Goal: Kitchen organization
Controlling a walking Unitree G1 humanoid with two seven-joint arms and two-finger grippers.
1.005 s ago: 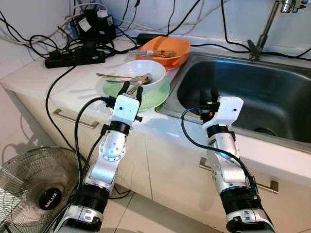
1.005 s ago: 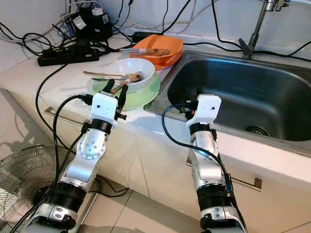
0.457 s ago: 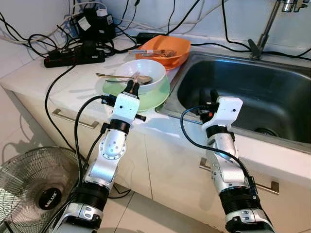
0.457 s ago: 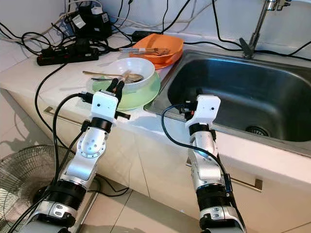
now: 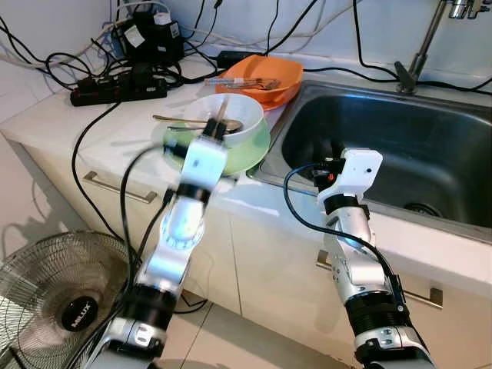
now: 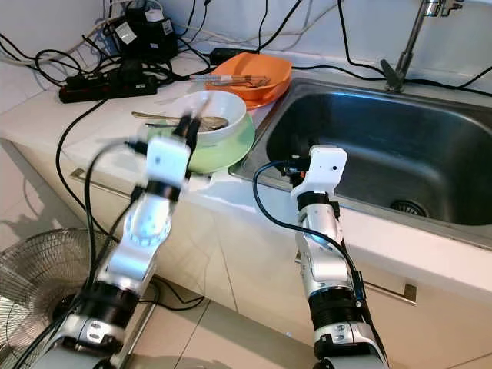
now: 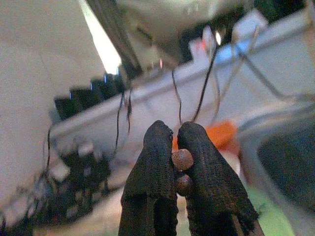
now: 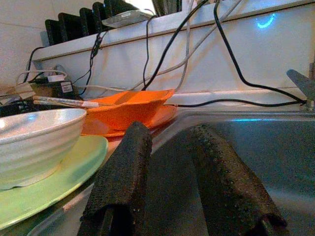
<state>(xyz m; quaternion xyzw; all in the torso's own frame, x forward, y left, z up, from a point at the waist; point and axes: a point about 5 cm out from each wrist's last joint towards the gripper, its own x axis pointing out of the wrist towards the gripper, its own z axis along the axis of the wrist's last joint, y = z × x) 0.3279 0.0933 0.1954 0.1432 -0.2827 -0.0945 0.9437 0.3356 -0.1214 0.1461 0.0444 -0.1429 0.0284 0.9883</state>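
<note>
- Left wrist view has the left gripper with its two black fingers pressed together on a pair of thin, round-ended brownish sticks, most likely chopsticks, nipped near one end
- Left eye view places that gripper at upper centre of the frame, blurred, above the white bowl; the sticks rise out of the fingers over the bowl's rim
- White bowl sits on a green plate on the worktop, just left of the sink; a spoon lies across the bowl, and an orange dish with more utensils stands behind it
- Chopsticks judged light, stiff and smooth: a narrow pinch on two round rods lets them roll or scissor apart, so a firm hold nearer mid-length would steady them better than the tip
- Bowl and plate look like glazed ware or hard plastic, slick and stacked loosely; the bowl is best taken by its rim, with the spoon removed first
- Right gripper hovers at the sink's near edge, at centre right of the left eye view, fingers parted and holding nothing
</note>
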